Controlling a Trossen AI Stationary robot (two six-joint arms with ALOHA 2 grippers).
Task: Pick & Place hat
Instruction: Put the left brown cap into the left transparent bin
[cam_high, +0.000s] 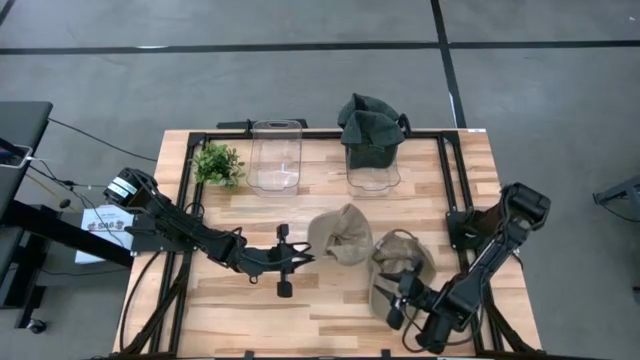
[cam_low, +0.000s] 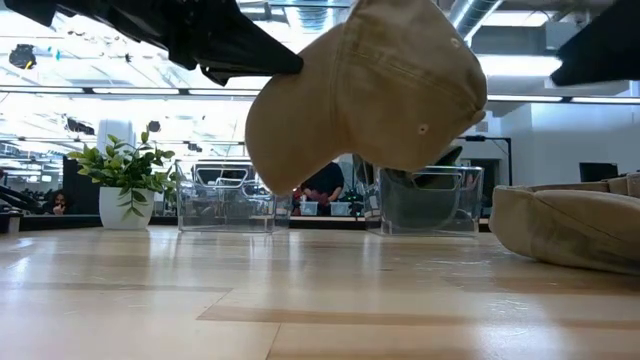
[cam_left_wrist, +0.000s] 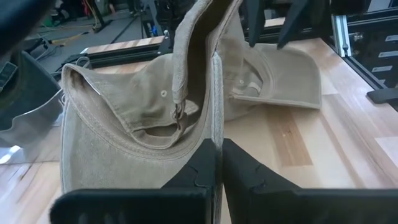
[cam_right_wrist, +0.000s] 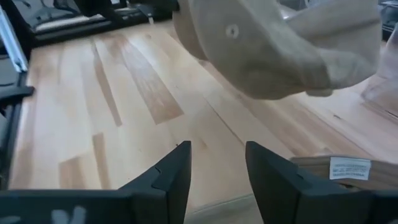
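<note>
Colours shown: tan cap (cam_high: 340, 236) at centre; a second tan cap (cam_high: 400, 262) at 5 o'clock; dark green hat (cam_high: 370, 122) at 12 o'clock in a clear bin (cam_high: 372, 172); green plant (cam_high: 217, 163) at 10 o'clock; pale wood-grain table (cam_high: 330, 310); black arms.

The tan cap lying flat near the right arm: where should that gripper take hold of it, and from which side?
Probably the brim edge. The cap on the table lies slumped and flat, so its soft crown offers little to pinch, while the brim is a thin, stiffer lip. The right gripper, open beside it, could come in low from the table's front. The left gripper holds the other cap lifted.
</note>
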